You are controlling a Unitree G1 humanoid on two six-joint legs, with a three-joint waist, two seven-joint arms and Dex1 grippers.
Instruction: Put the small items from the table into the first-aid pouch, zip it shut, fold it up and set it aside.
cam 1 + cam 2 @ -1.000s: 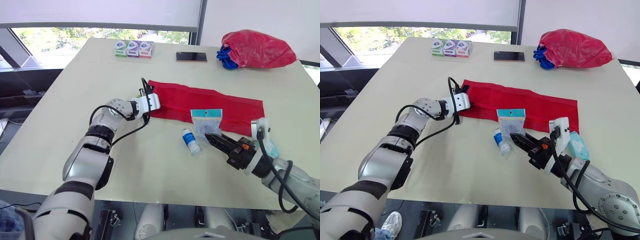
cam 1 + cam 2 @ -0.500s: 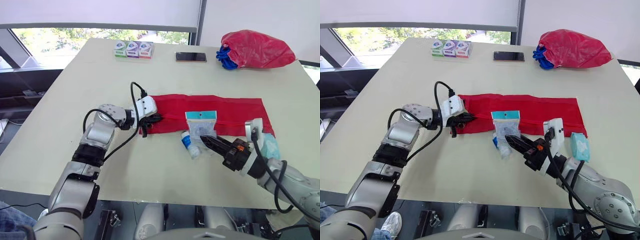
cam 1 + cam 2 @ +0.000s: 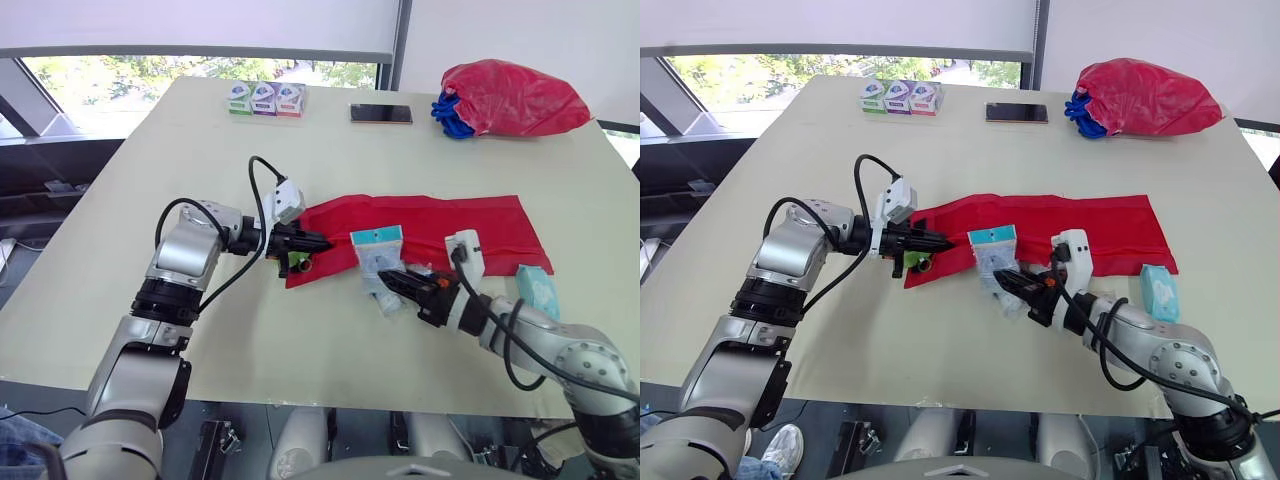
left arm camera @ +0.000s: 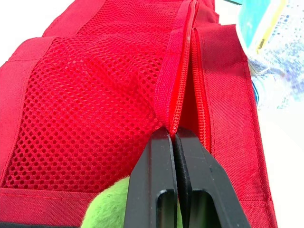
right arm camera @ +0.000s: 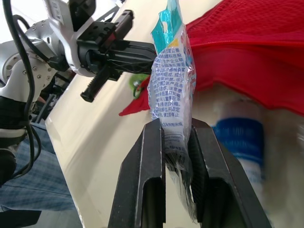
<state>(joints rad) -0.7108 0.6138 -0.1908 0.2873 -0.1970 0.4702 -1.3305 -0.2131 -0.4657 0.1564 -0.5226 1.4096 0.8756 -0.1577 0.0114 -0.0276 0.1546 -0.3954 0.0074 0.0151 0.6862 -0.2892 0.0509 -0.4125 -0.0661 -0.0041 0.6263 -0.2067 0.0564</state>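
Since half a second ago the left gripper [image 4: 172, 137] has dragged the left end of the pouch [image 3: 440, 215] inward and up, and the right gripper [image 5: 176, 124] has carried the packet [image 5: 171, 90] toward it. Left fingers are closed, pinching the zip edge beside the mesh. Right fingers clamp the packet's lower end; it stands upright just before the pouch, with the bottle [image 5: 239, 147] beside it. Mid-frame the pouch lies on the pale table [image 3: 200, 130]; a phone [image 3: 381, 114], boxes [image 3: 266, 98] and a red bag [image 3: 510, 97] sit along the top, and a window [image 3: 150, 70] shows at upper left.
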